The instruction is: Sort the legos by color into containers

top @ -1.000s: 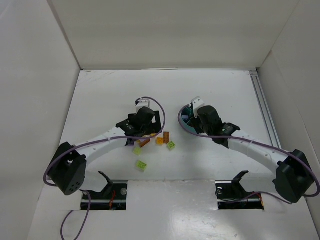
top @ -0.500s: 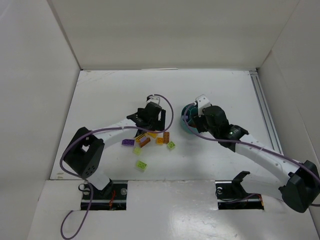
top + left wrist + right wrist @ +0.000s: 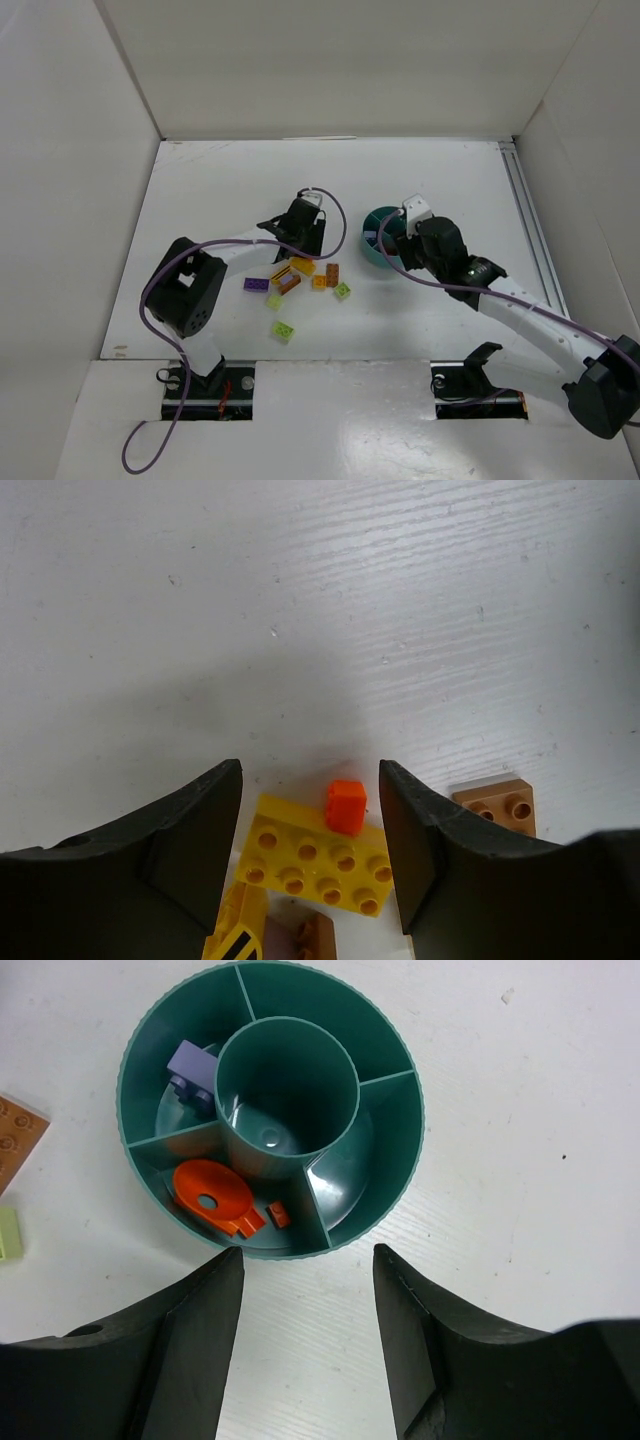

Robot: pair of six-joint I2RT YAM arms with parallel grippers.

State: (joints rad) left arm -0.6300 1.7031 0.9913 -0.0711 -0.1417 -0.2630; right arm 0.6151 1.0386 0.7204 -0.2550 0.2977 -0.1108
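My left gripper [image 3: 310, 770] hangs over the pile of legos with its jaws part-way open. Between them lie a yellow eight-stud brick [image 3: 315, 865] and a tiny orange piece [image 3: 346, 806] at its far edge; a gap shows on both sides of the orange piece. From above, the left gripper [image 3: 300, 240] sits just beyond the yellow brick [image 3: 302, 266]. My right gripper [image 3: 308, 1252] is open and empty, just short of the teal bowl [image 3: 410, 1150]. One of the containers holds a purple brick [image 3: 192, 1070], another holds orange pieces [image 3: 212, 1192].
Loose bricks lie near the left gripper: a purple one [image 3: 256, 285], an orange one [image 3: 319, 282], a brown one [image 3: 332, 274] and lime ones [image 3: 343, 291] [image 3: 285, 331]. A brown plate [image 3: 495, 805] lies right of the left jaws. White walls enclose the table.
The left gripper came down toward the yellow brick and its jaws narrowed. The right gripper shifted only a little, staying by the bowl.
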